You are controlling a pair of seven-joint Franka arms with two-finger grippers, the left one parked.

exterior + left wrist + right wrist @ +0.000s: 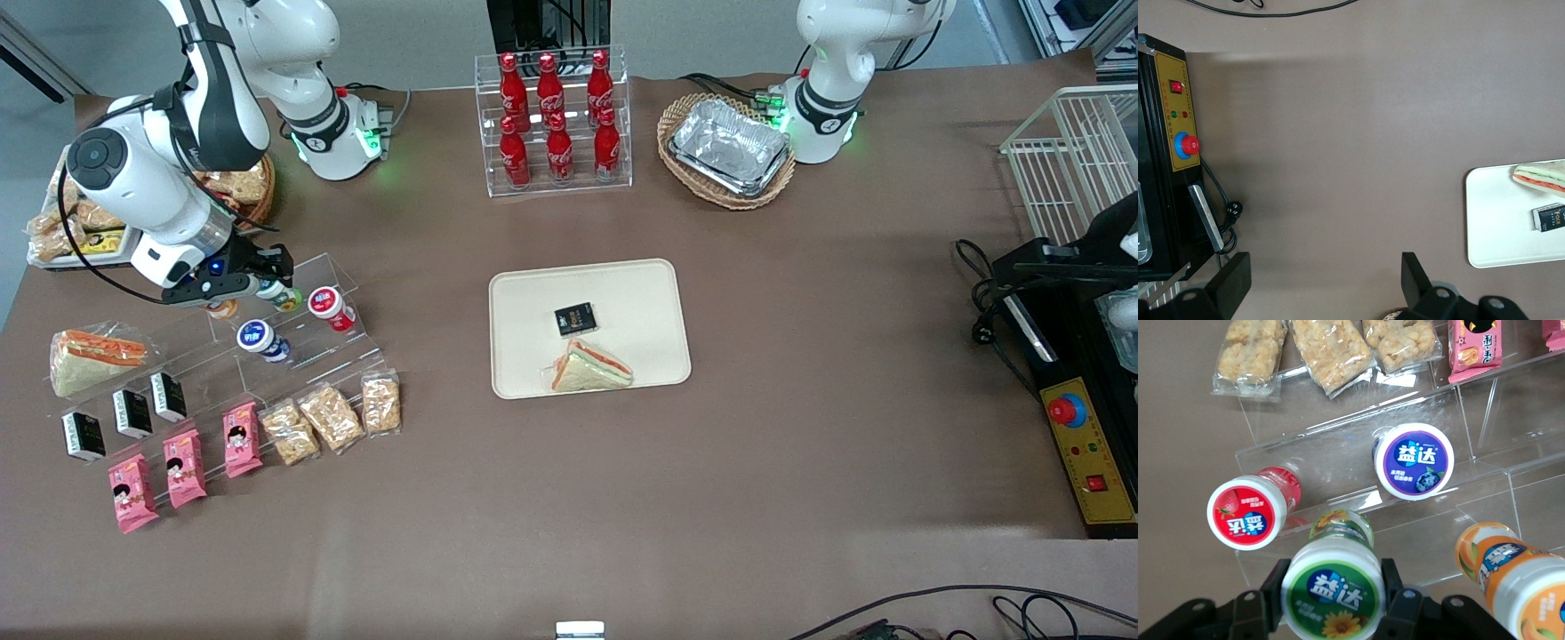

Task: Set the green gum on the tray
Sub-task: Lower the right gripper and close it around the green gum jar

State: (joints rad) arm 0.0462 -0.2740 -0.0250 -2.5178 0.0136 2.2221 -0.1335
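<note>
The gripper (1333, 600) is at the clear stepped display stand (293, 347) toward the working arm's end of the table, with a black finger (1275, 587) pressed against each side of the green gum (1333, 590). The jaws are parted only by the width of that jar, clasped just under its green-and-white lid. In the front view the gripper (267, 283) and green gum (277, 295) sit at the stand's upper step; whether the jar rests on the shelf or is raised off it appears uncertain from these angles.

Beside the held jar stand a red-lidded jar (1245, 512) and an orange jar (1511, 577). A blue-lidded jar (1413, 461) stands one step lower, nearer the front camera. Nearer still lie three clear packs of biscuits (1328, 347) and pink snack packets (1475, 343), with small black cartons (132, 414) and a wrapped sandwich (93, 356) alongside in the front view.

The tray (524, 302) lies flat at the middle of the table, well apart from the stand. It carries a small black packet (575, 319) and, nearer the front camera, another wrapped sandwich (591, 369).
</note>
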